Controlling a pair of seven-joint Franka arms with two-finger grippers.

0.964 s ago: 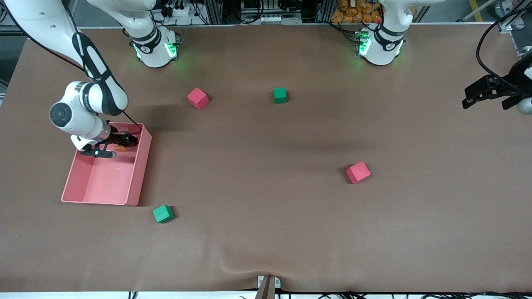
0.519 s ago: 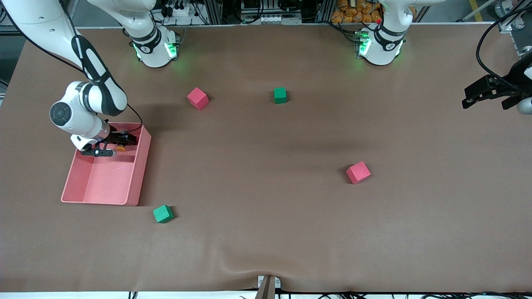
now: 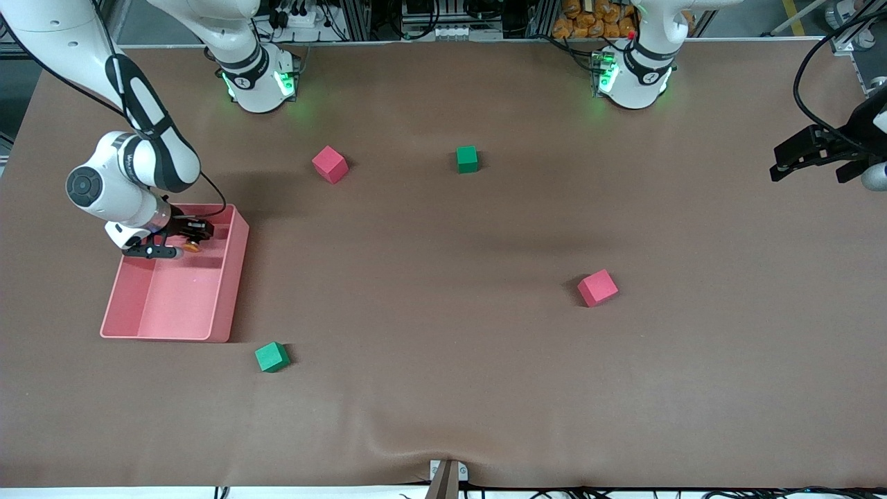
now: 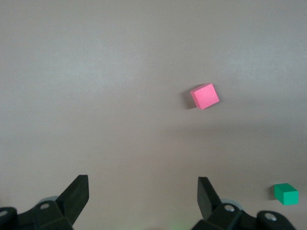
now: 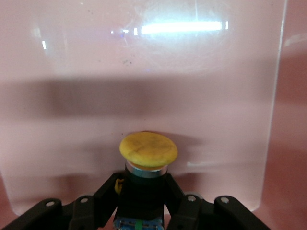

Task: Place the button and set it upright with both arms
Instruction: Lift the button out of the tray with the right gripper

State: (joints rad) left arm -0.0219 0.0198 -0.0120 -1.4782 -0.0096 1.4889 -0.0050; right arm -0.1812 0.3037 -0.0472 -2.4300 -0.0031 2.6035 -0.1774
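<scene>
Even overhead light; soft shadows of my arms lie on the counter (image 3: 443,388). Ahead of my right gripper (image 5: 142,201), glare streaks the pink tray (image 5: 57,57).

yellow-capped button (image 5: 148,149), pink tray (image 3: 220,305), brown table (image 3: 443,346).

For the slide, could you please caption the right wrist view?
Right gripper shut on the yellow-capped button inside the pink bin.

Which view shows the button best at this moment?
The right wrist view: the button fills the centre, yellow cap clear, body clamped in the right gripper inside the pink bin. The front view shows only a yellow speck. The left wrist view does not show it.
</scene>
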